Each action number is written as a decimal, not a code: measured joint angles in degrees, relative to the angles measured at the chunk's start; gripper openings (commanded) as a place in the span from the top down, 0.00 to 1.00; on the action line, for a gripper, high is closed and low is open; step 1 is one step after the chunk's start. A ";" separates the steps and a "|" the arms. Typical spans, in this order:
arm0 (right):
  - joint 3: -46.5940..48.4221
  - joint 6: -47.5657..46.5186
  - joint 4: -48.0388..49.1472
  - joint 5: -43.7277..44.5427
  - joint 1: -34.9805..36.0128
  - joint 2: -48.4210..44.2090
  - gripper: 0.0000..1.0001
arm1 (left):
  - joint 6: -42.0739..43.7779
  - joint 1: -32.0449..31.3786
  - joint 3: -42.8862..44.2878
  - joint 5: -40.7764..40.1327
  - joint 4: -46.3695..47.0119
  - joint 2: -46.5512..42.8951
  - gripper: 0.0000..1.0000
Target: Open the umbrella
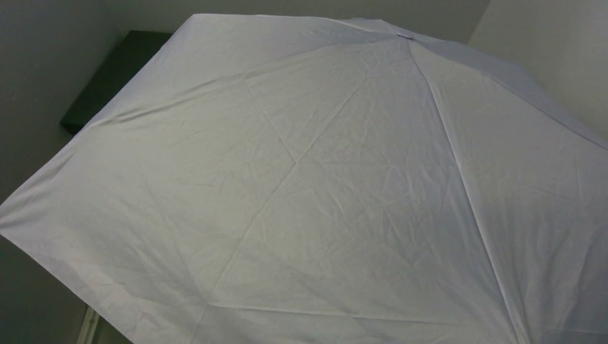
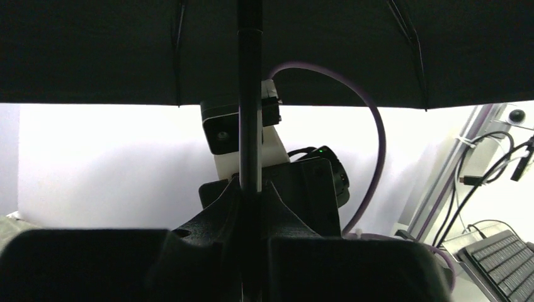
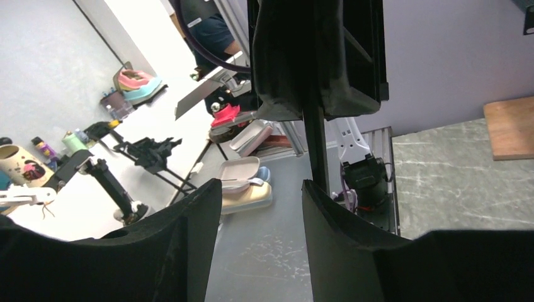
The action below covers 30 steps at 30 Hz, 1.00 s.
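Observation:
The umbrella's pale lilac-white canopy (image 1: 323, 193) is spread wide and fills the top view, hiding both arms. In the left wrist view its underside (image 2: 94, 50) is dark, with thin ribs. The black shaft (image 2: 250, 126) runs straight down into my left gripper (image 2: 250, 207), which is shut on it. My right gripper (image 3: 258, 214) is open and empty, above the table. The shaft (image 3: 316, 151) stands just beyond its right finger (image 3: 343, 245). The handle is hidden.
An open lilac case (image 3: 242, 173) lies on the grey table (image 3: 271, 251) over a yellowish box. A wooden board (image 3: 511, 126) lies far right. A black box (image 1: 107, 79) is at the back left. Cables and a keyboard (image 2: 504, 258) are at the right.

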 measured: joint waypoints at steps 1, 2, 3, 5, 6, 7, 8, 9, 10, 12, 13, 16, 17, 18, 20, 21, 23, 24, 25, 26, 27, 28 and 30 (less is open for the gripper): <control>-0.15 0.68 1.01 0.00 0.22 0.28 0.48 | -0.11 0.04 -0.39 0.46 0.90 0.04 1.00; -0.26 1.25 1.92 0.00 0.50 0.55 0.48 | -0.31 0.11 -0.79 1.09 1.79 0.09 1.00; -0.33 1.66 2.60 0.00 0.83 0.72 0.49 | -0.48 0.17 -0.94 1.53 2.40 0.22 1.00; -0.44 2.38 3.87 0.04 1.60 1.09 0.49 | -0.72 0.26 -1.03 2.38 3.82 0.74 1.00; -0.55 2.51 4.50 0.09 2.21 1.27 0.48 | -0.92 0.26 -1.03 2.73 4.44 1.03 1.00; -0.66 2.51 4.74 0.13 2.97 1.40 0.48 | -1.05 0.31 -1.03 3.04 5.22 1.40 1.00; -0.76 2.51 4.85 0.13 3.89 1.60 0.48 | -1.14 0.35 -1.03 3.34 5.77 1.66 1.00; -0.81 2.49 4.87 0.15 4.55 1.77 0.48 | -1.18 0.37 -1.03 3.65 6.10 1.97 1.00; -0.83 2.40 4.87 0.15 5.38 2.01 0.49 | -1.25 0.44 -1.03 4.00 6.40 2.23 1.00; -0.83 1.81 4.37 0.22 6.67 2.16 0.49 | -1.55 0.61 -1.03 4.50 6.64 2.49 1.00; -0.79 0.92 3.50 0.11 6.99 2.14 0.49 | -1.77 0.72 -1.03 4.81 6.14 2.49 1.00; 1.01 -6.36 -5.86 -0.07 7.32 0.59 0.43 | -1.99 0.92 -1.03 4.72 3.63 1.60 1.00; 2.43 -10.19 -11.76 0.20 7.43 -0.20 0.42 | -2.05 1.03 -1.25 4.48 2.80 1.01 1.00; 5.18 -16.33 -20.92 1.07 7.45 -1.18 0.41 | -2.34 1.16 -1.84 4.28 2.21 0.02 1.00; 9.57 -25.66 -32.52 3.10 7.43 -2.56 0.41 | -3.34 1.20 -2.99 4.33 1.64 -2.01 1.00; 11.72 -30.10 -37.55 4.13 7.41 -3.02 0.41 | -3.74 1.20 -3.41 4.35 1.66 -2.82 1.00; 14.78 -36.61 -43.74 5.27 7.43 -4.00 0.41 | -4.90 1.20 -4.11 4.68 2.71 -4.20 1.00; 15.56 -38.29 -45.05 5.46 7.43 -4.11 0.41 | -5.42 1.20 -4.33 4.94 3.82 -4.50 1.00; 16.17 -40.13 -46.12 5.62 7.45 -3.96 0.41 | -6.10 1.20 -4.42 5.33 5.07 -4.66 1.00; 16.31 -41.09 -46.73 5.70 7.45 -3.61 0.41 | -6.58 1.20 -4.42 5.60 5.99 -4.66 1.00; 16.28 -41.88 -47.50 5.88 7.45 -2.99 0.40 | -7.15 1.20 -4.42 5.92 6.84 -4.63 1.00; 16.28 -42.23 -47.95 5.99 7.45 -2.10 0.40 | -7.61 1.20 -4.42 6.12 7.52 -4.57 1.00; 16.06 -42.29 -47.95 6.01 7.45 -0.17 0.40 | -8.44 1.20 -4.42 6.64 8.87 -4.26 1.00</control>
